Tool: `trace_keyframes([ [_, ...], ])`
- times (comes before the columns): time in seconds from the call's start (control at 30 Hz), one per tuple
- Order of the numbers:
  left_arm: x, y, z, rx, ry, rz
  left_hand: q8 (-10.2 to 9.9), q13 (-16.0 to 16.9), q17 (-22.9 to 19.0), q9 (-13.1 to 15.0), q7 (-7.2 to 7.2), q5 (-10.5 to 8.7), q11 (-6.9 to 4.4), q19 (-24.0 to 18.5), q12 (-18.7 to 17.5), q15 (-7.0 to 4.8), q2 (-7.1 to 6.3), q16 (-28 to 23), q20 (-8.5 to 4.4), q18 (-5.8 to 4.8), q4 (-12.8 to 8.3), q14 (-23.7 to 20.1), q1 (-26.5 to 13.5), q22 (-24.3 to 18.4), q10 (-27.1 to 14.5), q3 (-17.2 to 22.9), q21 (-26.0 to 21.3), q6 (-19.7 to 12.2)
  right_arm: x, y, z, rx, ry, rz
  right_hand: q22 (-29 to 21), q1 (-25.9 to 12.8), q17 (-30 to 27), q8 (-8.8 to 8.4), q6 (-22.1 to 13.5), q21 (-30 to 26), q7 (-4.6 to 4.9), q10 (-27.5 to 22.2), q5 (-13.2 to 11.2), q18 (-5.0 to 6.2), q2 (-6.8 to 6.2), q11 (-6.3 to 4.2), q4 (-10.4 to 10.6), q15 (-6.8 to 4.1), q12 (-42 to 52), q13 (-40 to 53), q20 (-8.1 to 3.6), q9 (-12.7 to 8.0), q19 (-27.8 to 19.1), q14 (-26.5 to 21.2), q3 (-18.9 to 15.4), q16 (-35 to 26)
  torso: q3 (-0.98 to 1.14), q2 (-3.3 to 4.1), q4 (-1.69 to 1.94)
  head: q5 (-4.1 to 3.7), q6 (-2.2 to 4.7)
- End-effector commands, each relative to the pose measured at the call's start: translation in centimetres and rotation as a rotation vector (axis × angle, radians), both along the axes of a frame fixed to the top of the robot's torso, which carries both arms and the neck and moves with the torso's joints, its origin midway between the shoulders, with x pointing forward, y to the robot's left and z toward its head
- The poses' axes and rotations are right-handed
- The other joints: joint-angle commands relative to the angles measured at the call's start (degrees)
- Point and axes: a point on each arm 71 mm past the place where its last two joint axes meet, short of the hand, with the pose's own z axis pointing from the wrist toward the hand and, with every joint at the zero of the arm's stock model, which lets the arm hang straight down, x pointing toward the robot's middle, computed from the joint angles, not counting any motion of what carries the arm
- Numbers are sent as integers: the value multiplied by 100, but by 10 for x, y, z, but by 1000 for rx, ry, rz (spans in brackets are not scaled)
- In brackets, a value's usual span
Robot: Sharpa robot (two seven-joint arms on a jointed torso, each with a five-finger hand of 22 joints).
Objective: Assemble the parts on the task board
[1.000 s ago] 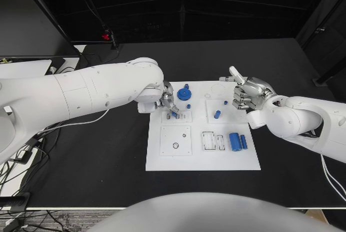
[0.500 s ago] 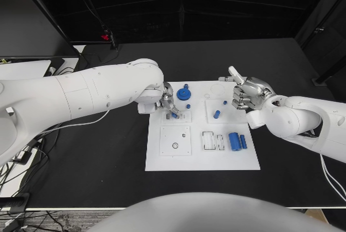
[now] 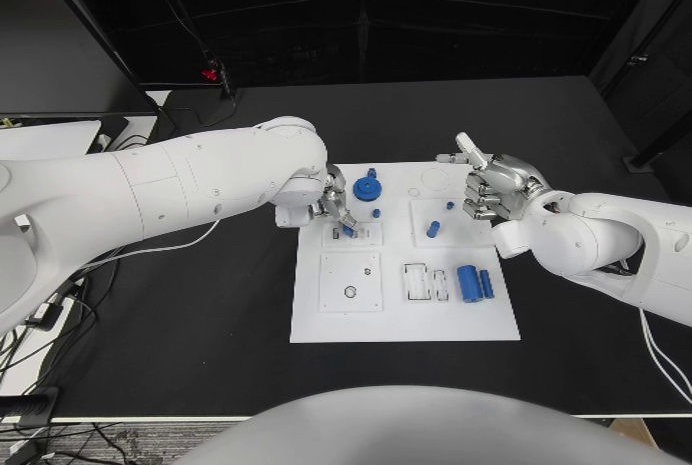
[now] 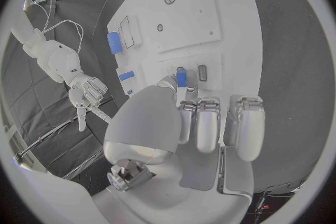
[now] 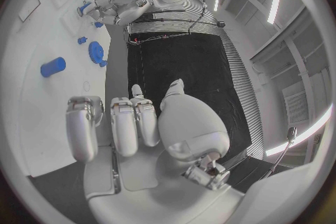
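The task board [image 3: 404, 320] lies at the centre of the head view on the black worktop [image 3: 173, 315]. At its upper left edge the left robot hand [image 3: 335, 203] pinches a small blue peg [image 4: 181, 77] between thumb and fingertip, low over a square recess there. The right robot hand [image 3: 495, 188] hovers at the board's upper right with its fingers curled in on nothing, one digit sticking up.

The pieces look like hard moulded plastic: light, stiff, smooth (so likely to slip or twist in a loose pinch). The peg is best taken across its shaft near the upper end, leaving the lower tip free to enter its hole. The blue gear [image 3: 371, 189], just beside the left robot hand toward the frame's top, would want a hold on its rim or its raised hub. The thicker blue cylinder [image 3: 470, 283], lying at the board's lower right with a thinner one touching or nearly touching it, may roll; grip it across its width.
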Motion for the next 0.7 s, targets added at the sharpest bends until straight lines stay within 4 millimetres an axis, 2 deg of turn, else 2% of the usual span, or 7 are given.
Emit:
trace_keyframes([
  [0.03,0,1,-1,11,8,-7,33,1496,1509,8,-171,0,-25,587,-38,-34,535,5,10,-36,-207,607,559,1506,619,252,18,217,0,2,1,7,-6,10,1399,-10,1510,27,-58,-30,-1,606,0,42,64,19,7,31,14,1506,14,4,327,626,-24,14,-1,1,7,-8,-1],
  [0.7,-2,-5,-4,-8,15,-29,19,1496,1509,19,-168,-3,-23,587,-38,-33,531,5,13,-36,-206,607,546,1506,619,288,18,217,0,2,1,8,-7,10,1399,-10,1510,27,-58,-30,-1,606,0,42,64,19,7,31,14,1506,14,4,327,626,-24,14,2,1,-3,-19,-1],
])
